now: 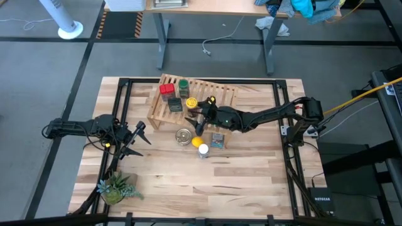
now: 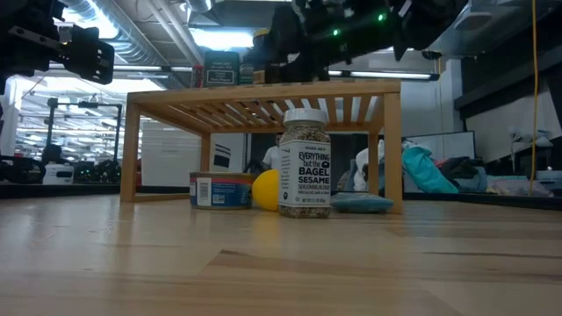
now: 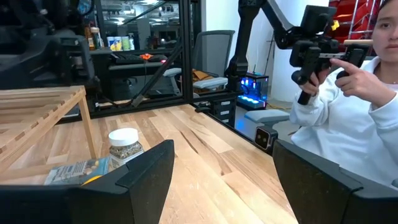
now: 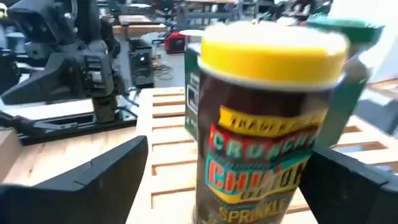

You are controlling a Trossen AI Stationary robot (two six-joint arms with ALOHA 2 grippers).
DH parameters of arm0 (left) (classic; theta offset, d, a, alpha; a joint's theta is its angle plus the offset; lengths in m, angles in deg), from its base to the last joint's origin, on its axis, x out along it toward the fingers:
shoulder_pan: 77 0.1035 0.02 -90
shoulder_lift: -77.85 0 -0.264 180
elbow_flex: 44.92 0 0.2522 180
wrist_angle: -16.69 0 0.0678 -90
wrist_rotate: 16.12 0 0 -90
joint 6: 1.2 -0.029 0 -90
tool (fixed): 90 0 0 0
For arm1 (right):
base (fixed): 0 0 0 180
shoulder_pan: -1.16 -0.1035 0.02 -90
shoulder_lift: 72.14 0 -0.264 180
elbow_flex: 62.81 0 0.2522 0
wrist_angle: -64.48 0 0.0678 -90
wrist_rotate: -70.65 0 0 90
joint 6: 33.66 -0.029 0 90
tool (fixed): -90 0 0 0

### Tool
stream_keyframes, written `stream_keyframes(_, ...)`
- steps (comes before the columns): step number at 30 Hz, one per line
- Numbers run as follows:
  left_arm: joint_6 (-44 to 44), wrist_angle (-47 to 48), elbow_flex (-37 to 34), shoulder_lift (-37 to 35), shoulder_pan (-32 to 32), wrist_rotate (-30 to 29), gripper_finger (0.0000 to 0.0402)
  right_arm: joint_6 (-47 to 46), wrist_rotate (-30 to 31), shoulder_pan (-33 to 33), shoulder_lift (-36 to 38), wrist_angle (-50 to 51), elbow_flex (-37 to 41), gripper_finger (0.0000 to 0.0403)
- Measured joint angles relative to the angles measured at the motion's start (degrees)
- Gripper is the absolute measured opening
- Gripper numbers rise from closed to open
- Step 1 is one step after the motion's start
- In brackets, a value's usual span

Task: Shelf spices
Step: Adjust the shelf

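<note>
The light-wood slatted shelf (image 1: 188, 99) stands at the table's far middle. On its top stand a red tin (image 1: 166, 90), a green-lidded jar (image 1: 183, 85), a dark grey tin (image 1: 175, 105) and a yellow-lidded jar (image 1: 191, 102). My right gripper (image 4: 230, 168) is open and level, reaching over the shelf from the table's right. Its fingers (image 4: 93, 180) stand on either side of the yellow-lidded jar (image 4: 267, 124), which rests upright on the slats. A white-lidded jar (image 2: 305, 167) stands on the tabletop before the shelf. My left gripper (image 1: 135, 141) waits open at the table's left.
A silver round tin (image 1: 183, 136), a yellow ball (image 1: 197, 142) and a flat blue packet (image 1: 217, 140) lie on the table beside the white-lidded jar. A potted plant (image 1: 116, 188) stands at the near left corner. A person (image 3: 354, 93) sits beyond the table's near edge.
</note>
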Motion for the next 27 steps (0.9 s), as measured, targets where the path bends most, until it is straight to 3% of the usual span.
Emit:
stream_keyframes(12,0.0,0.0,0.0,0.0,0.0,0.0,0.0266,4.1,18.3,-6.2,4.8,6.7,0.0,0.0379)
stream_keyframes(20,0.0,0.0,0.0,0.0,0.0,0.0,0.0266,-8.7,24.1,-13.5,5.3,19.3,0.0,0.0379)
stream_keyframes(27,0.0,0.0,0.0,0.0,0.0,0.0,0.0266,-9.9,28.7,-18.7,5.1,20.8,0.0,0.0379)
